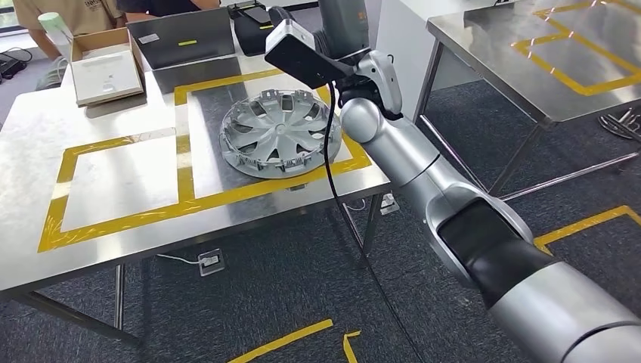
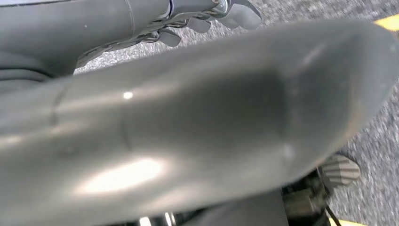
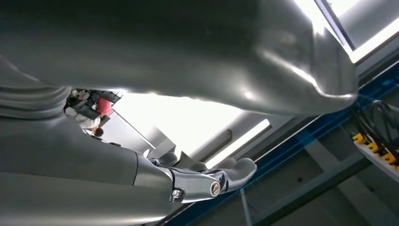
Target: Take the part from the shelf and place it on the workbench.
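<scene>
1 wheel cover (image 1: 277, 133) | 2 surfaces (image 1: 30, 151) (image 1: 491, 45) | 1 open box (image 1: 106, 68) | 1 grey case (image 1: 185, 41) | 1 black bag (image 1: 253, 30) | 2 yellow tape squares on the near surface (image 1: 121, 181) | 1 robot arm (image 1: 423, 174)

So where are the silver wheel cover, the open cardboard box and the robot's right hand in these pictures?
Wheel cover (image 1: 278, 132): head view, on its hub.
Cardboard box (image 1: 106, 74): head view, on the white tray inside.
Right hand (image 3: 207, 181): right wrist view, on a finger.
</scene>
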